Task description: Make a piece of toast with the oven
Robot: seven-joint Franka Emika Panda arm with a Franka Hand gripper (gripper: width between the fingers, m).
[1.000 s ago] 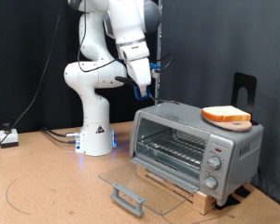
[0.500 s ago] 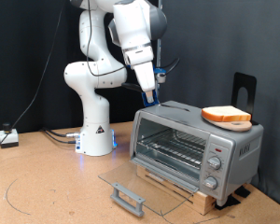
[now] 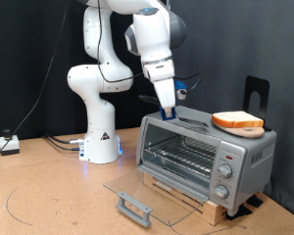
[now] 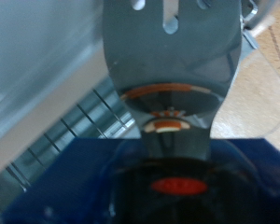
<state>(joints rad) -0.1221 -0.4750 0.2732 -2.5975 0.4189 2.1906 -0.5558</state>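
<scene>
The oven (image 3: 201,152) stands on the table at the exterior view's right. Its glass door (image 3: 147,191) lies dropped open, and the wire rack (image 3: 181,155) inside is bare. The piece of toast (image 3: 237,120) lies on a round wooden board (image 3: 253,130) on the oven's top, at its right end. My gripper (image 3: 170,112) points down just above the left end of the oven's top, to the left of the toast and apart from it, with a slotted metal spatula in it. In the wrist view the spatula (image 4: 173,56) fills the middle, with the oven's rack (image 4: 75,131) beyond.
The oven sits on a wooden slatted base (image 3: 201,203). Its knobs (image 3: 225,172) are on the right panel. A black stand (image 3: 255,93) rises behind the toast. The robot's white base (image 3: 100,142) stands left of the oven. Cables (image 3: 20,196) lie on the table at far left.
The gripper has moved to the exterior view's right and down, from a little higher over the left end of the oven's top to just above it. Toast, board and door have not moved.
</scene>
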